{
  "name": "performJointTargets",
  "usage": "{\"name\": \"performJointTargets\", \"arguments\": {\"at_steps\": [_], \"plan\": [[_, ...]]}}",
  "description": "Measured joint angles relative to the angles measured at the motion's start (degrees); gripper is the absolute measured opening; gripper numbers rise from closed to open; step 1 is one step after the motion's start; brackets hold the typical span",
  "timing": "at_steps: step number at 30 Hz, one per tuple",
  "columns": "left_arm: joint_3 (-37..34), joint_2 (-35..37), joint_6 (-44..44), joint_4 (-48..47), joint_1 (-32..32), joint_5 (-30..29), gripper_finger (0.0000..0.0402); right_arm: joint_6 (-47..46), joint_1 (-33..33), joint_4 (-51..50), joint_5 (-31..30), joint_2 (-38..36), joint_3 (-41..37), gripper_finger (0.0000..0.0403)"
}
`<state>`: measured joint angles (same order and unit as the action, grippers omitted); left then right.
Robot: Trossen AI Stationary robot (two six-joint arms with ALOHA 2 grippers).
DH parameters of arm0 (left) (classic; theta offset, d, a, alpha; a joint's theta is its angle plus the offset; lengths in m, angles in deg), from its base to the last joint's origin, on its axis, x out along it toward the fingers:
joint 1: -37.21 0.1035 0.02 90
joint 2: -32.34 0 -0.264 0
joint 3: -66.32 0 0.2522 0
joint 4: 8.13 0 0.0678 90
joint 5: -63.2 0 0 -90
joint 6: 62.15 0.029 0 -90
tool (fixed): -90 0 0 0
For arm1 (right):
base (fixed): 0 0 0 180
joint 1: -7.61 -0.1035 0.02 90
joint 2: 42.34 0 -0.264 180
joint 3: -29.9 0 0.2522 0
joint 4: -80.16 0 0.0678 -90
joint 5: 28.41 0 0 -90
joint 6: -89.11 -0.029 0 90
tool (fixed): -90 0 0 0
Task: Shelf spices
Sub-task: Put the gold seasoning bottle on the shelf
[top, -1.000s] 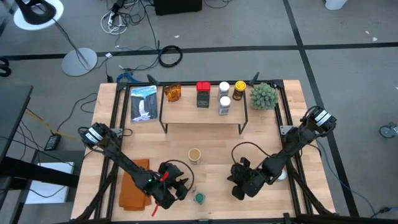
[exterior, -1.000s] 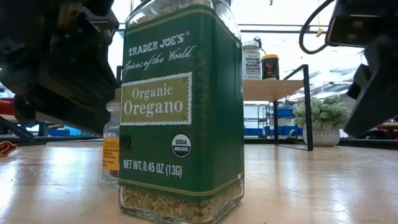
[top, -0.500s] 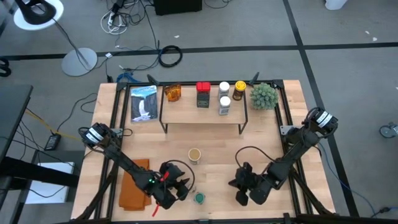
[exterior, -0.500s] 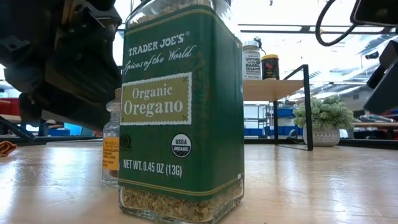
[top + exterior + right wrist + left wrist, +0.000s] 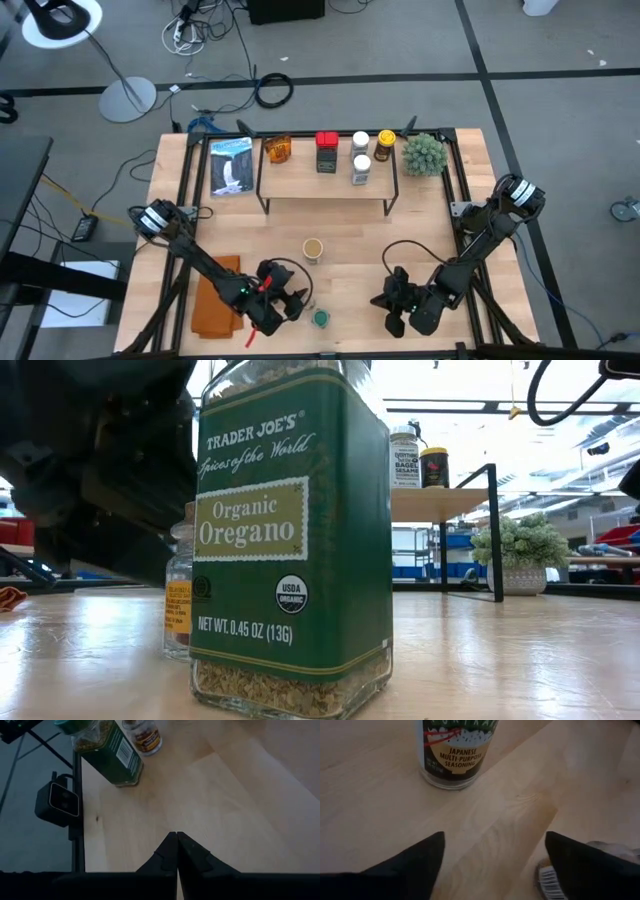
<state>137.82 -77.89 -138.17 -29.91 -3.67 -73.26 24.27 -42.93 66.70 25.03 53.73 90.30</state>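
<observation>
The left pincer [image 5: 290, 303] sits low over the bench [image 5: 350, 240] near its front edge, left of centre, its fingers [image 5: 415, 862] spread wide with bare wood between them, holding nothing. In the left wrist view a jar labelled Japanese multi-purpose seasoning [image 5: 457, 752] stands on the wood ahead of it, apart from both fingers, and a further small jar [image 5: 600, 865] shows partly behind one finger; whether they touch cannot be told. The green oregano jar [image 5: 320, 319] stands upright just beside this pincer at the front edge, with a small clear jar [image 5: 180, 595] close behind it in the low view.

The right pincer [image 5: 390, 312] is near the front edge, right of centre, its fingertips [image 5: 175, 851] pressed together on nothing, well apart from the oregano jar.

The shelf [image 5: 325, 175] stands toward the back edge and carries an amber jar [image 5: 278, 150], a red tin [image 5: 326, 150], two white-capped jars [image 5: 361, 158] and a yellow-lidded jar [image 5: 385, 146]. A tan-lidded jar [image 5: 313, 248] stands mid-bench, in front of the shelf.
</observation>
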Motion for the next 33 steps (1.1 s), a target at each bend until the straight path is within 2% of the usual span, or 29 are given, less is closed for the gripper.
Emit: {"name": "performJointTargets", "arguments": {"at_steps": [3, 7, 14, 21, 33], "plan": [[0.0, -2.5, 1.4, 2.4, 0.0, -0.2, 0.0394, 0.0, 0.0, 0.0, -0.1, 0.0, 0.0, 0.0002], [0.1, -5.5, 4.8, 7.1, -0.1, -2.7, 0.0388, 0.0, 0.0, -0.1, -0.1, 0.0, 0.0, 0.0001], [0.1, -6.8, 4.0, 12.0, -0.6, -8.1, 0.0392, 0.0, 0.0, -0.1, -0.1, 0.0, 0.0, 0.0002], [0.2, -6.8, 4.3, 12.8, -0.3, -7.7, 0.0392, 0.4, 0.0, -0.2, -0.1, 0.4, 0.0, 0.0003], [0.1, -7.4, 20.6, 12.6, 3.3, -8.6, 0.0392, 0.5, 0.0, -1.0, -0.1, 0.4, 0.0, 0.0004]]}}
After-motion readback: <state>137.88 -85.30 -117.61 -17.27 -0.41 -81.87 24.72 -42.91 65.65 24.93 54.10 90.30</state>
